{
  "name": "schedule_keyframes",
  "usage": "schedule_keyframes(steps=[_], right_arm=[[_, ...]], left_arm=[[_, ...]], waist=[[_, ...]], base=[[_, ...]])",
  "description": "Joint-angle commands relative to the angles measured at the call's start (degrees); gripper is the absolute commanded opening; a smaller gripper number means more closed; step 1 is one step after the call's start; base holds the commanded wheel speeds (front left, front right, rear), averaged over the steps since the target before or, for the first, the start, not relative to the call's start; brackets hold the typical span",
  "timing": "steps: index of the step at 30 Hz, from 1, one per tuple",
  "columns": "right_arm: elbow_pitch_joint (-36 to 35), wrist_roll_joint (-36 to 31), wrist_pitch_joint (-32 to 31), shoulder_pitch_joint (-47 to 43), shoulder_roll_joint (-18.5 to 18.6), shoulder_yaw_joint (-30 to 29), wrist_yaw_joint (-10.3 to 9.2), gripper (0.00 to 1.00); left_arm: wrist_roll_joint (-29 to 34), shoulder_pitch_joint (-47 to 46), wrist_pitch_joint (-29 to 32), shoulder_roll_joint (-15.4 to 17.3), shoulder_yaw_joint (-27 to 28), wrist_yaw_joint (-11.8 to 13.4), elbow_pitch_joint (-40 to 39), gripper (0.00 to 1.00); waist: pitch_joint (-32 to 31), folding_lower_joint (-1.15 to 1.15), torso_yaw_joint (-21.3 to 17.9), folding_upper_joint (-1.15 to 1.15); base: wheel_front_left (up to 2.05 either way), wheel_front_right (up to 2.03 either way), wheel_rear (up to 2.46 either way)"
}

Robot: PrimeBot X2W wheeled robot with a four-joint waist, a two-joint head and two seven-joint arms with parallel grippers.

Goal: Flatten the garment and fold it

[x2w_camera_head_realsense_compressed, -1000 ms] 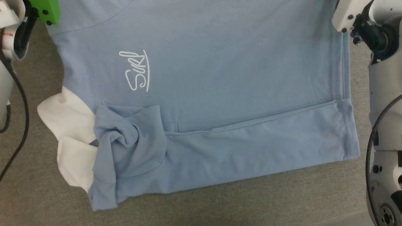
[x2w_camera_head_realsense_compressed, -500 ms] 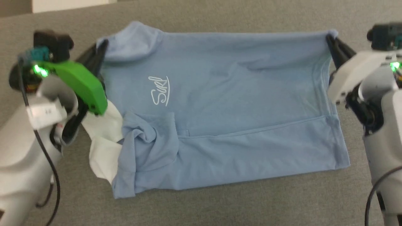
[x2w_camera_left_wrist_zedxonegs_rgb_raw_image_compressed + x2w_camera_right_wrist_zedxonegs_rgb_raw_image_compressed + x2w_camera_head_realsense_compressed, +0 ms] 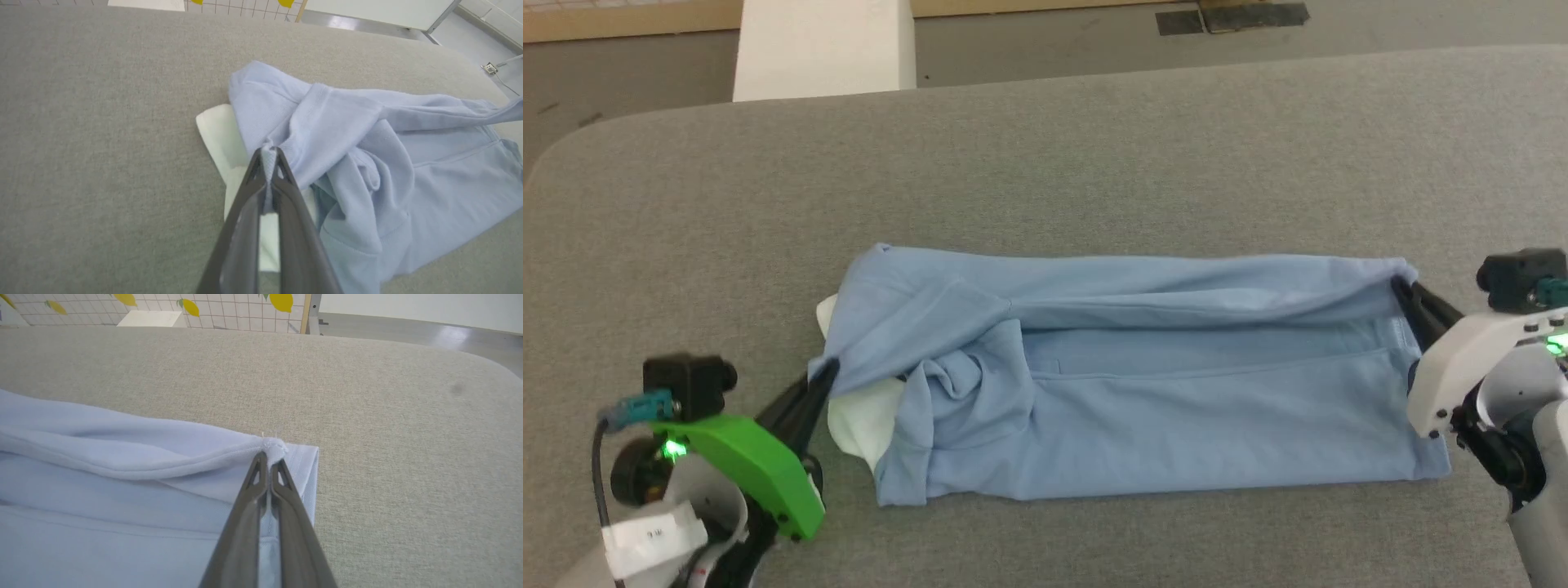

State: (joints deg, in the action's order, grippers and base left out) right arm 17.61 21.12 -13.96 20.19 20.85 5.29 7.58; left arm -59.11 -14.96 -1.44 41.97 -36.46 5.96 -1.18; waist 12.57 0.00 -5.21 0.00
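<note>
Pinching the garment (image 3: pixel 1176 408), left tool (image 3: pixel 269 155) and right tool (image 3: pixel 269 457) clamped shut, collar (image 3: pixel 216 130) clearest in left wrist view

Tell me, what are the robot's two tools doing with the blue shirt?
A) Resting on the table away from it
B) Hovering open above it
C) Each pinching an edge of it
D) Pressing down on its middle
C: the left tool and the right tool are each closed on a bit of fabric at opposite ends of the shirt.

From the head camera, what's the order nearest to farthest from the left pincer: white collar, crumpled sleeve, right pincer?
1. White collar, just beside the left pincer.
2. Crumpled sleeve, further right on the garment.
3. Right pincer, at the garment's far end.
</note>
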Motion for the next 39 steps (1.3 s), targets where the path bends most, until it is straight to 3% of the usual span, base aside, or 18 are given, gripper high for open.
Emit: schedule_keyframes(steps=[1, 13, 14, 15, 16, 17, 26, 31, 34, 39], right_arm=[[0.2, -0.6, -0.6, -1.0, 0.6, 0.6, -0.09, 0.0], [7.3, -2.4, -4.1, -1.1, 2.6, 6.3, -0.09, 0.0], [7.8, -2.2, -4.3, -1.0, 2.6, 6.3, -0.09, 0.2], [8.3, -2.1, -4.4, -1.1, 2.6, 6.3, -0.09, 0.64], [8.5, -1.8, -4.7, -1.3, 2.6, 6.3, -0.09, 1.0], [8.8, -1.4, -4.7, -1.6, 2.5, 5.8, -0.09, 1.0], [4.7, 2.5, -4.7, -8.8, 0.5, -2.7, -0.09, 1.0], [-2.0, 2.9, -4.2, -14.2, -4.1, -10.7, -0.09, 1.0], [-6.6, 1.5, -2.7, -16.3, -8.0, -16.0, -0.09, 1.0], [-10.5, -2.5, -1.1, -16.1, -14.4, -23.5, -0.09, 1.0]], left_arm=[[-0.8, 1.9, -0.5, 0.1, -0.1, 0.3, -0.2, 0.0], [-1.6, 4.5, -1.0, -5.3, -4.9, -3.8, 5.9, 0.0], [-1.6, 4.6, -1.0, -5.6, -5.1, -3.8, 6.6, 0.0], [-1.6, 4.9, -0.9, -5.9, -5.4, -3.7, 7.3, 0.0], [-1.7, 5.1, -1.1, -6.2, -5.5, -3.8, 7.8, 0.45], [-1.9, 5.4, -1.5, -6.6, -5.5, -3.7, 8.3, 0.98], [0.1, 7.3, -10.0, -9.1, -3.1, -1.0, 7.9, 1.0], [4.9, 7.0, -13.3, -12.3, 1.6, 2.5, 8.2, 1.0], [10.7, 5.9, -13.5, -15.1, 6.7, 4.0, 7.5, 1.0], [23.3, 5.0, -13.5, -20.1, 14.9, 3.5, 6.3, 1.0]], waist=[[-0.7, 0.0, 1.0, 0.0], [-0.2, 0.0, 2.3, 0.0], [-0.5, 0.0, 2.3, 0.0], [-0.9, 0.0, 2.3, 0.0], [-1.3, 0.0, 2.4, 0.0], [-1.9, 0.0, 2.5, 0.0], [-5.6, 0.0, 4.3, 0.0], [-6.5, 0.0, 5.5, 0.0], [-6.8, 0.0, 6.2, 0.0], [-6.7, 0.0, 6.8, 0.0]], base=[[0.0, 0.0, 0.0], [0.0, 0.0, 0.0], [0.0, 0.0, 0.0], [0.0, 0.0, 0.0], [0.0, 0.0, 0.0], [0.0, 0.0, 0.0], [0.0, 0.0, 0.0], [0.0, 0.0, 0.0], [0.0, 0.0, 0.0], [0.0, 0.0, 0.0]])
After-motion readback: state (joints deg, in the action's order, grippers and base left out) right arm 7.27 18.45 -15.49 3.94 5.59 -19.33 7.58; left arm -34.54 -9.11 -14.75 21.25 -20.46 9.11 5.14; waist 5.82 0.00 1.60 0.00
